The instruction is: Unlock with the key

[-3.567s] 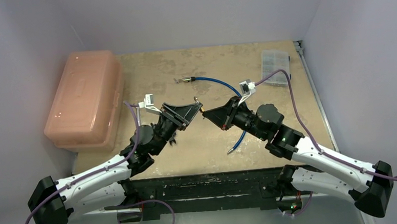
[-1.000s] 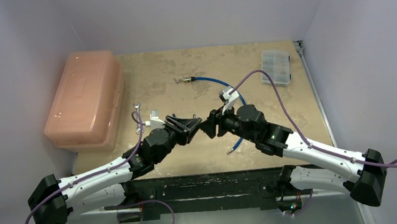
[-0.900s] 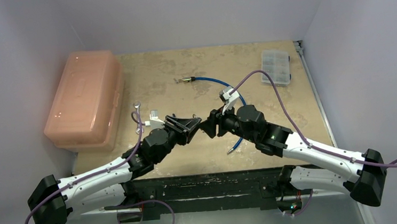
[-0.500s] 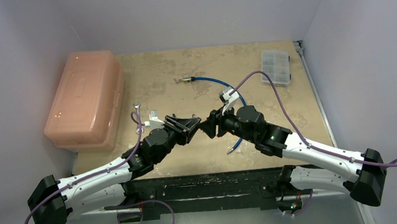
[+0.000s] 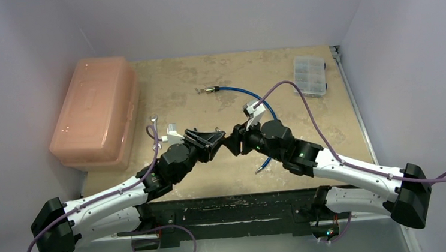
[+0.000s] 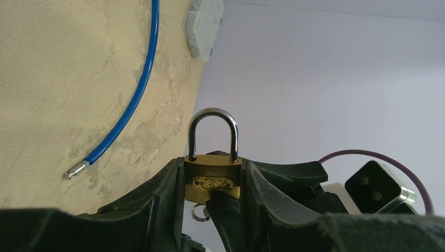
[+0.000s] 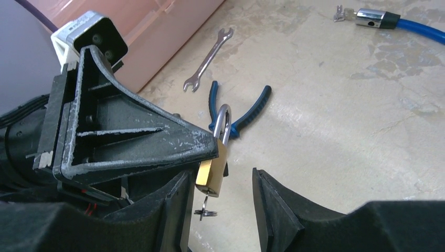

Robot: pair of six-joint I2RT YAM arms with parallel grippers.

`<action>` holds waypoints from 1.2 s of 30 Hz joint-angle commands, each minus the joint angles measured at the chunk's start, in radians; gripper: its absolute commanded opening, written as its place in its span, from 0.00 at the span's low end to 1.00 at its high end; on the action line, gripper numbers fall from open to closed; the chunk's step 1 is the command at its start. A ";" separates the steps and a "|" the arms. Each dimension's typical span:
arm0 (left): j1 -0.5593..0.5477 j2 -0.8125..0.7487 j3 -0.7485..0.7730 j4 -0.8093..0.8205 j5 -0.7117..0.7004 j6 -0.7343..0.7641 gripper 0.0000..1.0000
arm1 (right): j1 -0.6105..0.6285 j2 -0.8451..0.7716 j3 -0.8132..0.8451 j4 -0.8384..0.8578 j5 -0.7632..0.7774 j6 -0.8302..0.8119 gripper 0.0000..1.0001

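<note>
A small brass padlock (image 6: 212,178) with its steel shackle (image 6: 212,131) upright is held above the table, my left gripper (image 6: 212,169) shut on its body. The same padlock (image 7: 212,170) shows edge-on in the right wrist view. The key (image 7: 205,201) hangs from its underside with a small ring (image 7: 204,213). My right gripper (image 7: 220,210) is open, its fingers on either side of the key; the left finger (image 7: 178,210) is close to it and the right finger (image 7: 273,210) is well apart. From above, the left gripper (image 5: 215,140) and right gripper (image 5: 233,143) meet tip to tip, hiding the padlock.
Blue-handled pliers (image 7: 241,113) and a silver wrench (image 7: 209,59) lie on the table beneath the grippers. A pink plastic box (image 5: 96,112) stands at the left. A blue cable (image 5: 248,94) with a metal end runs across the middle, and a clear organiser case (image 5: 310,76) sits at the back right.
My right gripper has moved down and its jaws have opened. The left gripper and the padlock have moved down.
</note>
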 commanded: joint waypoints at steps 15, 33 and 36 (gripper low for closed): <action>-0.003 0.018 0.074 0.051 -0.017 -0.023 0.00 | 0.090 0.027 -0.023 0.175 0.257 0.100 0.46; -0.003 -0.061 0.011 0.064 -0.055 0.076 0.73 | 0.107 -0.052 -0.052 0.128 0.255 0.097 0.00; -0.003 -0.107 -0.019 0.108 -0.069 0.152 0.75 | 0.106 -0.089 -0.062 0.123 0.210 0.096 0.00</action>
